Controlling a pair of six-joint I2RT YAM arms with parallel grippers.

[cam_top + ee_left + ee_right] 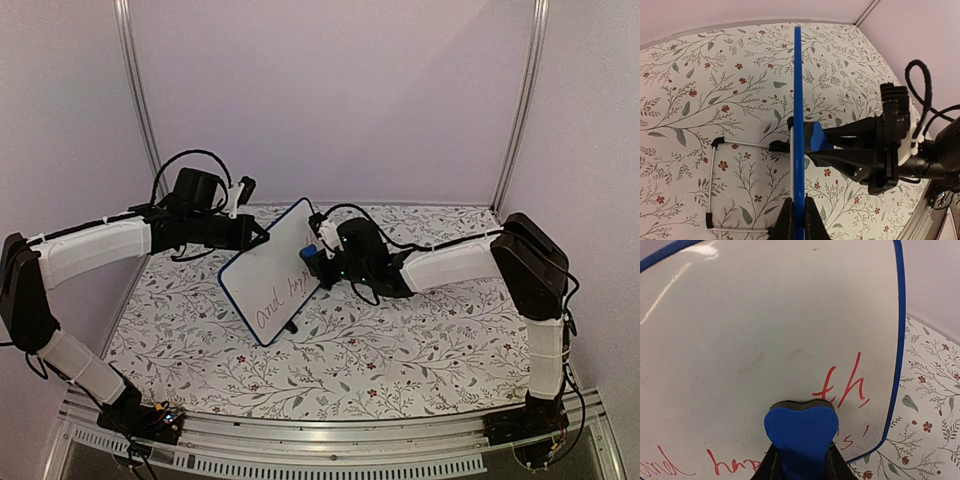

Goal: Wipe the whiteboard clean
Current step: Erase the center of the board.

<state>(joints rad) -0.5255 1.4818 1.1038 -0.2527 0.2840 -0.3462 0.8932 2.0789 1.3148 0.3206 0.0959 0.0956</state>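
The whiteboard (268, 275) stands propped up and tilted on the floral tablecloth, white with a thin blue edge (798, 125) and red handwriting (845, 382) across its lower part. My left gripper (799, 215) is shut on the board's top edge, one finger on each face. My right gripper (799, 460) is shut on a blue eraser block (800, 432), whose dark felt face presses against the board's writing side among the red letters. From above, the eraser (310, 253) sits near the board's right edge.
A wire stand (713, 182) with black feet props the board from behind on the cloth. Grey walls and two metal posts (137, 95) close in the back. Black cables loop off both wrists (190, 160).
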